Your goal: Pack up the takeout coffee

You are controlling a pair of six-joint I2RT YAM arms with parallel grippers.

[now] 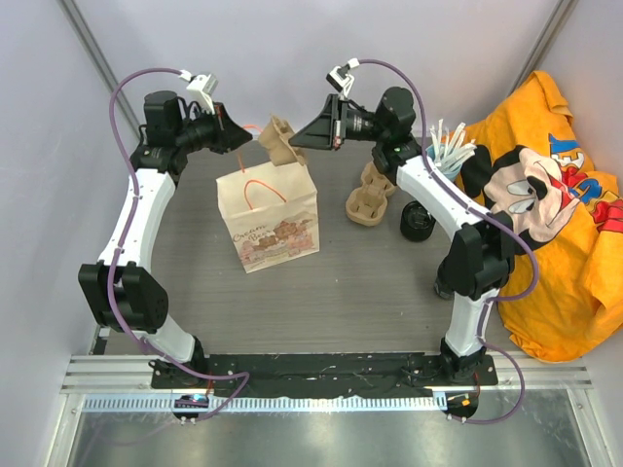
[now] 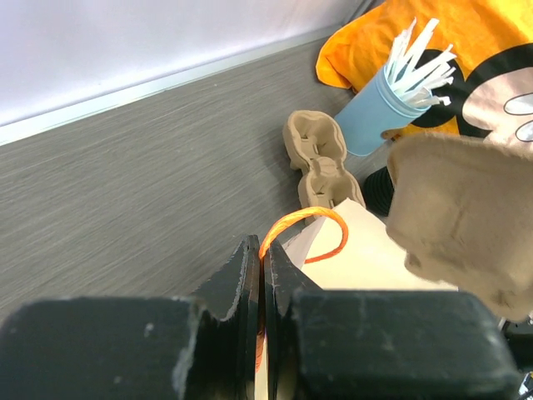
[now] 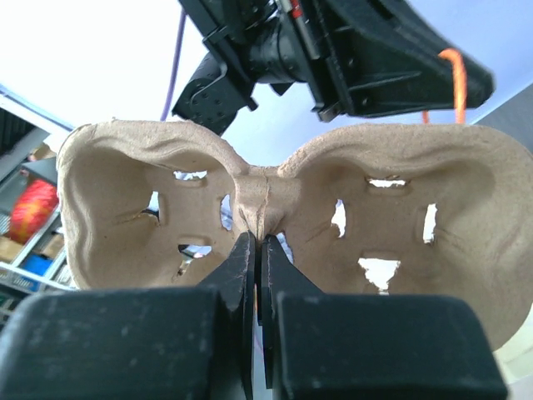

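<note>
A brown paper bag (image 1: 268,219) with orange string handles stands mid-table. My left gripper (image 1: 251,136) is shut on one orange handle (image 2: 304,233) above the bag's mouth. My right gripper (image 1: 297,139) is shut on the middle ridge of a two-well cardboard carrier (image 3: 275,192), held in the air over the bag's back edge, facing the left gripper. The takeout coffee (image 1: 417,222), a small round black cup, sits on the table right of the bag, apart from both grippers. In the left wrist view only its edge (image 2: 375,190) shows beside the held carrier (image 2: 466,225).
A second cardboard carrier (image 1: 370,199) lies on the table between the bag and the cup. A blue cup of white sticks (image 1: 443,151) stands at the back right. An orange printed shirt (image 1: 545,214) covers the right side. Another dark object (image 1: 443,284) is partly hidden behind the right arm.
</note>
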